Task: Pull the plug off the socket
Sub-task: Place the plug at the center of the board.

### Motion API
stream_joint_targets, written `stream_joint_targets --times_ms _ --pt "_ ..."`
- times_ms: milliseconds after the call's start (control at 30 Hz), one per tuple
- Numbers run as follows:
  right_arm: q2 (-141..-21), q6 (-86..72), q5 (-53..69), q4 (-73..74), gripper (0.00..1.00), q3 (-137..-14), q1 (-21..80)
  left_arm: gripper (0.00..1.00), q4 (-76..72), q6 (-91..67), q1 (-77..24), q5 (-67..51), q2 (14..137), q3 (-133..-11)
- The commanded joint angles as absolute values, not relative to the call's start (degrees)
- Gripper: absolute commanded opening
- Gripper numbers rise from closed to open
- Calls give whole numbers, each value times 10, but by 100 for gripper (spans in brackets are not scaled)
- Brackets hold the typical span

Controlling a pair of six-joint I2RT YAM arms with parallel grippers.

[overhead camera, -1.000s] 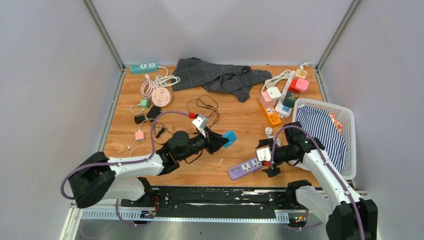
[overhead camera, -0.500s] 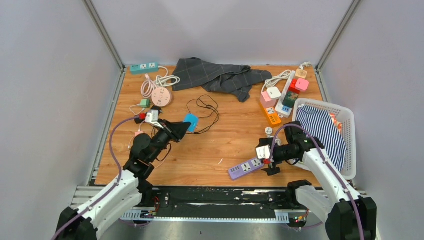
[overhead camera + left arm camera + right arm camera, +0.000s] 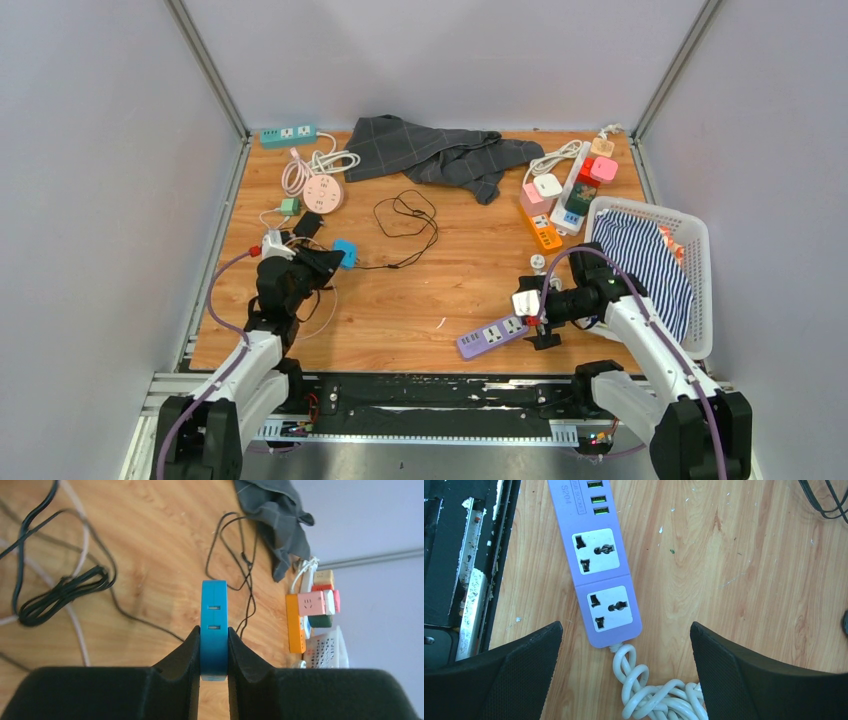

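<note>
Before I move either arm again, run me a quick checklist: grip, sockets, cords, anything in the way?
1. Blue flat plug gripped by left pincer: ok, clamped between both fingers.
2. Lilac plastic power strip sockets free: ok, both visible sockets are empty.
3. Right pincer released: ok, wide open, one finger on each side of the strip's cord end, apart from it.
4. Thin black cord joined to the plug: cannot tell; it passes behind the plug.
5. Wooden table near the left pincer bare for a set-down: not ok, a bundled black cable lies close by.
</note>
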State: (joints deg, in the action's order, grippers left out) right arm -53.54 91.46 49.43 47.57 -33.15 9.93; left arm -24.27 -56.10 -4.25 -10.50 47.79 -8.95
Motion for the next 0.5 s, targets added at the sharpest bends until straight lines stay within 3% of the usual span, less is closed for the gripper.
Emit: stream_joint_targets --times_ms 0,133,233,467 --pt "-538 910 490 483 98 -322 89 0 -242 -633 -19 -116 490 -79" --pt "-539 910 490 483 98 -321 87 1 -242 -659 -12 -98 492 -73" --pt "-540 910 490 482 98 -321 86 8 -242 -678 -5 -84 498 -71" --pt "-542 911 491 483 98 -319 84 5 -242 -731 44 -83 552 -85"
